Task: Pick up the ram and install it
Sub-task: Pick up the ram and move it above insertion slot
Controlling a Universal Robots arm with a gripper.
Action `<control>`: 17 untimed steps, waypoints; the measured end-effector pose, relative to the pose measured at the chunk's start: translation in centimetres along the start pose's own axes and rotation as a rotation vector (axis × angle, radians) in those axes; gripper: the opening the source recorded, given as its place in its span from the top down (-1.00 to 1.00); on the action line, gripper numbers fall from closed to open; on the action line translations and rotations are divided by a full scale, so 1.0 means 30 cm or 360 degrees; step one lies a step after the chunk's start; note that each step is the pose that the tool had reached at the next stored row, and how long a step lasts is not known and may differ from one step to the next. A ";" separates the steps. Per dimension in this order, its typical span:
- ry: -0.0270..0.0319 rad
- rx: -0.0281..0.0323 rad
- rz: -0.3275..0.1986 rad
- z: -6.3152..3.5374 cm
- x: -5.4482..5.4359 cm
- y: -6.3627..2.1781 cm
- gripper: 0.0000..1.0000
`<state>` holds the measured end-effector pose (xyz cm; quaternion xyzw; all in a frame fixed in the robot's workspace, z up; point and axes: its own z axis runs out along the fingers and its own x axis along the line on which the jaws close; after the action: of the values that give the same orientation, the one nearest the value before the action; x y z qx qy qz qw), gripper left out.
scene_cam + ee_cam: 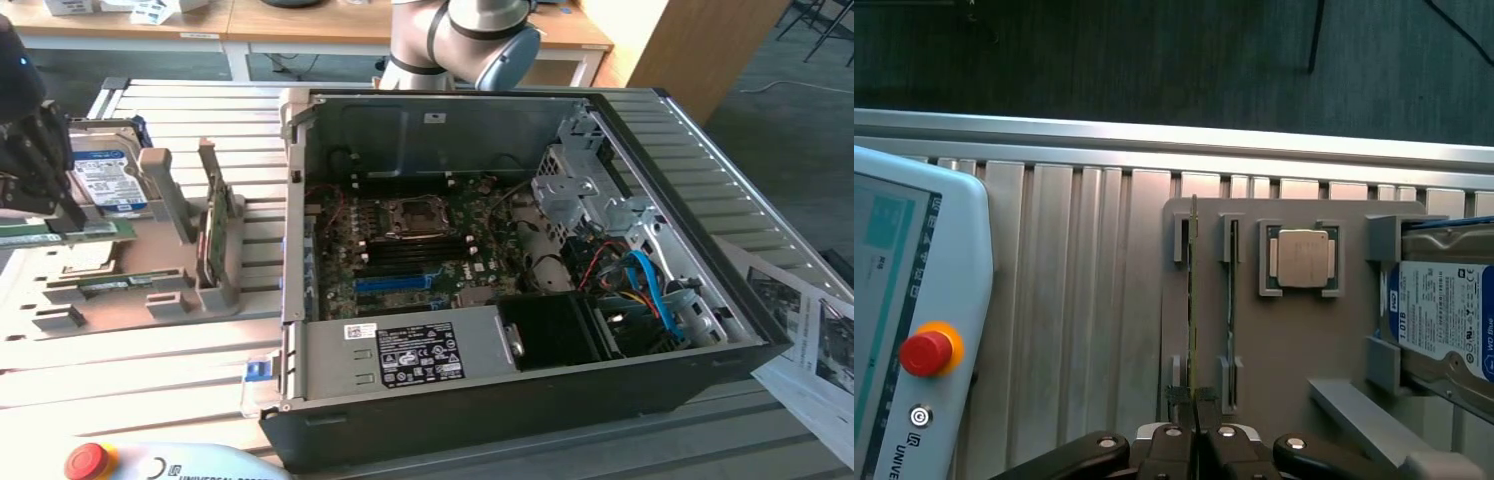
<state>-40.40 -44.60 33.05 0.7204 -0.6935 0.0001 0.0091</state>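
The ram (1194, 300) is a thin green stick, seen edge-on in the wrist view above the grey parts tray (1294, 350). My gripper (1195, 440) is shut near the middle of it. In the exterior view the gripper (34, 190) is at the far left over the tray (147, 250), with the ram (87, 230) sticking out level from it. The ram is clear of its holder. The open computer case (300, 340) stands in the middle, its motherboard (400, 250) exposed with dark memory slots (414, 257).
A second green stick (1231, 300) stands in the neighbouring tray slot. The tray also holds a processor chip (1301, 258), a hard drive (107, 175) and a taller green card (211, 230). A teach pendant (904, 330) lies beside the tray. Papers (801, 330) lie at the exterior view's right.
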 end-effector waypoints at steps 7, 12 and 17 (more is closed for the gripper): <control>0.00000 -0.00011 0.0000 -0.040 0.000 0.001 0.76; 0.00025 -0.00013 0.0000 -0.061 0.001 0.001 0.76; 0.00053 -0.00016 0.0000 -0.086 0.001 0.001 0.76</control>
<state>-40.40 -44.60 35.64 0.7204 -0.6935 0.0010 0.0106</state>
